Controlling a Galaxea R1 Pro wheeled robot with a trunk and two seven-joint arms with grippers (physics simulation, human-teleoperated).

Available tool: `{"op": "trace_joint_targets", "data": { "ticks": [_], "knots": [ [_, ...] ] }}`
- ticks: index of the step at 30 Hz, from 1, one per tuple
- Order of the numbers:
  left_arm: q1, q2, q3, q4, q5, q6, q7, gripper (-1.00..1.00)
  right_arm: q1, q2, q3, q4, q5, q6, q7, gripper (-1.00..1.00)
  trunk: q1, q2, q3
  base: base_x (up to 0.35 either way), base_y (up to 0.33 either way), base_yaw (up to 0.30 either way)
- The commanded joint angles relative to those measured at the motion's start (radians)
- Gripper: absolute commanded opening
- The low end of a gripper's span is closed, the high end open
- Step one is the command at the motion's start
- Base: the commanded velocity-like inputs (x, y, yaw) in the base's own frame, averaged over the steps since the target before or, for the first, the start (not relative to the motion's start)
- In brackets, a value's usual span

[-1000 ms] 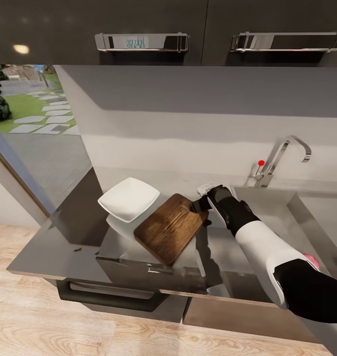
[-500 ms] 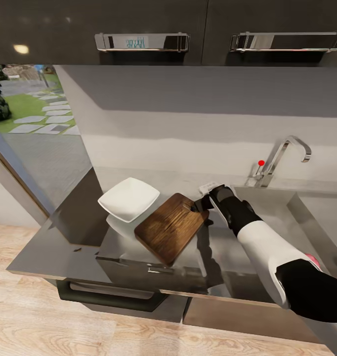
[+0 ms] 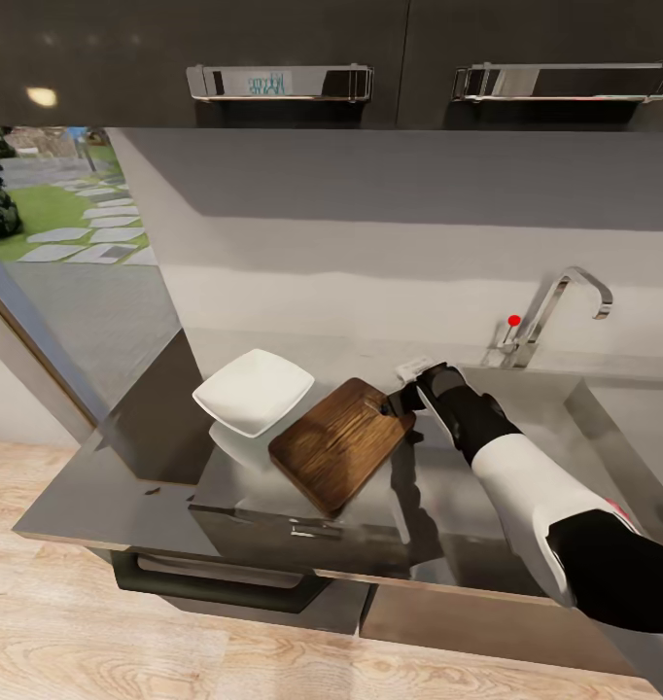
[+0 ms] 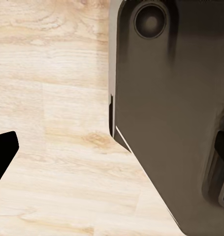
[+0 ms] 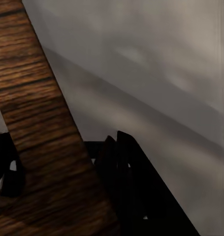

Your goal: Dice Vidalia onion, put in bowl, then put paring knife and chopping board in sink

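Observation:
The dark brown chopping board (image 3: 338, 444) lies slantwise on the grey countertop (image 3: 118, 486), with its handle end toward the sink (image 3: 565, 413). My right gripper (image 3: 401, 400) is shut on that end, just left of the sink's rim. In the right wrist view the board (image 5: 38, 123) fills the space between the black fingers (image 5: 124, 177). The white bowl (image 3: 254, 391) stands left of the board, close to its corner. My left gripper (image 4: 112, 157) hangs open over the wooden floor. A sliver of the Vidalia onion shows in the sink beside my right arm; the paring knife is out of view.
A chrome faucet (image 3: 555, 301) with a red dot rises behind the sink. Dark wall cabinets (image 3: 273, 58) with steel handles hang overhead. A window opening lies at the far left, and the counter's front edge drops to wooden floor (image 3: 79, 642).
The right gripper has drawn the chopping board a little to the right, toward the sink. The bowl has stayed put.

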Motion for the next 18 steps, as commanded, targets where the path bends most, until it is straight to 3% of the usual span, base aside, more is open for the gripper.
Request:
{"op": "trace_joint_targets", "data": {
  "ticks": [1,18],
  "knots": [
    [0.000,0.000,-0.004,0.000,0.007,-0.003,0.000,1.00,0.001,-0.001,0.003,0.022,0.033,0.005,0.010,-1.00,0.000,-0.001,-0.001,0.000,0.000,0.000],
    [0.000,-0.021,-0.001,0.001,0.013,-0.040,-0.006,1.00,0.004,-0.001,0.004,0.049,0.032,0.005,0.010,-1.00,0.000,-0.001,0.000,0.000,0.000,0.000]
  ]
}}
